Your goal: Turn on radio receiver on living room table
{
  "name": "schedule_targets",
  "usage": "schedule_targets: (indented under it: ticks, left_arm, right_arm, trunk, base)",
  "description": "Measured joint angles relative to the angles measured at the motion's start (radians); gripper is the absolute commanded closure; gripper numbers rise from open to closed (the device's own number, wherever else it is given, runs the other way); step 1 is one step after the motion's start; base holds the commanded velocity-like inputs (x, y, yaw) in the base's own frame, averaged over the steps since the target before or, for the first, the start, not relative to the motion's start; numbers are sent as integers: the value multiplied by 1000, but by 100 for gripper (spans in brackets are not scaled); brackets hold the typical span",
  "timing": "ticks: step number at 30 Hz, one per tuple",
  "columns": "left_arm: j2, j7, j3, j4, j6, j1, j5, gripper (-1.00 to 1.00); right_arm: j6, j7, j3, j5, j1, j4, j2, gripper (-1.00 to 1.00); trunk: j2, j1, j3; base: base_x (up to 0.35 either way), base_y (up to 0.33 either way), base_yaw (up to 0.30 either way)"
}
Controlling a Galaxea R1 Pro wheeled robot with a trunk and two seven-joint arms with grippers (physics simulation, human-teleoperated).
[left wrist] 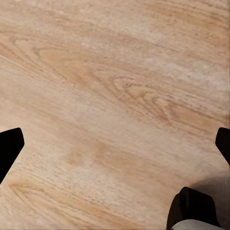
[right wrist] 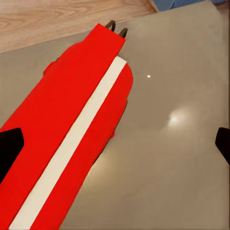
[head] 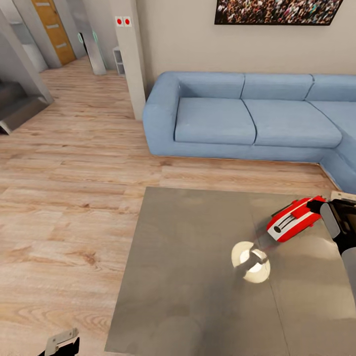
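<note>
Red radio (head: 292,221), lying on the grey table (head: 188,277), its near end against the right gripper (head: 316,207). Blue sofa (head: 247,118) beyond the gripper. Left gripper (head: 62,343) over wood floor (head: 64,198).

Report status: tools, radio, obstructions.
Right tool at the radio receiver, grip unconfirmed. Left tool low over the floor, open. Radio resting on the table. Nothing blocking.

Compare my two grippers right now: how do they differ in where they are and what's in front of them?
The right gripper is at the radio receiver over the grey table; the left gripper hangs low beside the table over the wood floor. The right wrist view looks along the radio's red, white-striped body; the left wrist view shows bare floorboards. In both wrist views the dark fingertips sit far apart at the frame edges.
</note>
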Motion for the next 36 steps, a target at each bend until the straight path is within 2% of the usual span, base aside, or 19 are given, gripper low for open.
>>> schedule_targets:
  ticks: [2,3,6,10,24,36]
  left_arm:
    - [-1,0,0,0,0,0,0,-100]
    - [-2,0,0,0,0,0,0,-100]
    - [-2,0,0,0,0,0,0,-100]
    - [-2,0,0,0,0,0,0,-100]
    - [-2,0,0,0,0,0,-1,-100]
    - [-1,0,0,0,0,0,-1,-100]
  right_arm:
    - [-1,6,0,-1,0,0,0,-100]
    - [4,79,4,-4,0,0,5,-100]
    - [8,179,8,-3,0,1,10,-100]
    - [12,222,9,-3,0,1,12,-100]
    - [14,236,6,-3,0,3,17,-100]
    - [4,231,1,-1,0,54,17,-100]
  trunk:
    - [0,0,0]
    - [0,0,0]
    - [0,0,0]
    - [0,0,0]
    - [0,0,0]
    - [0,0,0]
  base:
    - [0,0,0]
    - [0,0,0]
    - [0,0,0]
    - [0,0,0]
    - [0,0,0]
    - [0,0,0]
